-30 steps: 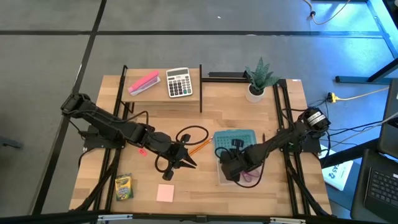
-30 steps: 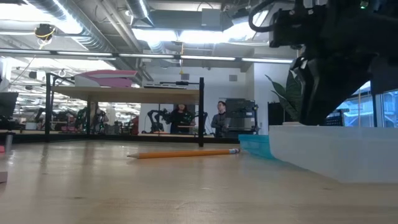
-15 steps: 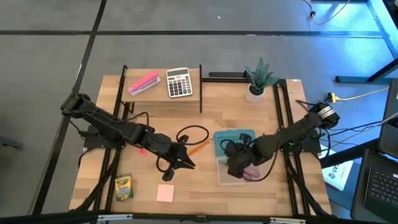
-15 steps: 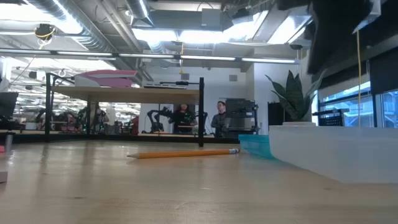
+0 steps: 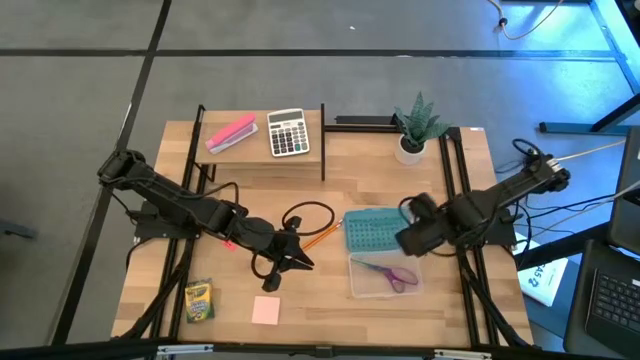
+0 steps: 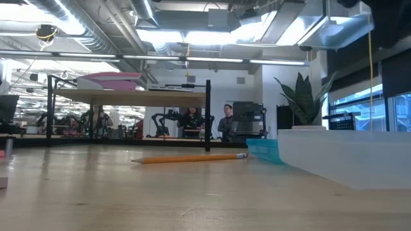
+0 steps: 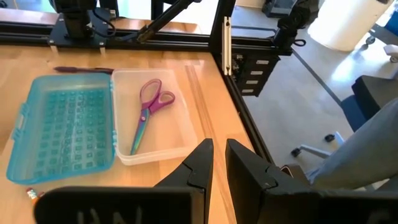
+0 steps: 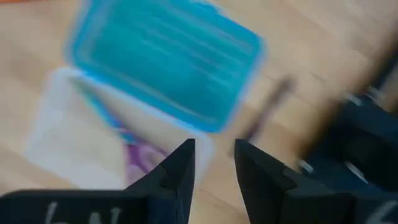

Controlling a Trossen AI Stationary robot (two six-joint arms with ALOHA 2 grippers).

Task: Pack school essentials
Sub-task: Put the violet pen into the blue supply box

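The purple-handled scissors (image 5: 390, 275) lie flat on the floor of the clear box (image 5: 356, 288), whose teal lid (image 5: 372, 230) lies open on the table beside it. My right gripper (image 5: 408, 240) hangs open above the lid's right end, pointing down, with nothing between its fingers (image 8: 180, 165). My left gripper (image 5: 300, 262) hovers shut and empty mid-table, left of the box (image 7: 180, 143). The orange pencil (image 5: 320, 237) lies on the table by the lid. The crayon box (image 5: 199, 300) and the pink notepad (image 5: 266, 310) lie near the front edge. A small red piece (image 5: 228, 243) lies under the left arm.
A raised shelf at the back left carries the calculator (image 5: 288, 132) and a pink block (image 5: 231, 133). A potted plant (image 5: 418, 125) stands at the back right. A black cable loop (image 5: 305, 215) hangs by my left arm. A dark thin stick (image 7: 84, 70) lies beyond the lid.
My right gripper has risen out of the clear box and drawn back toward the table's right edge, rolling its wrist as it went. The scissors stay lying in the box, now in plain view. My left gripper has kept its place.
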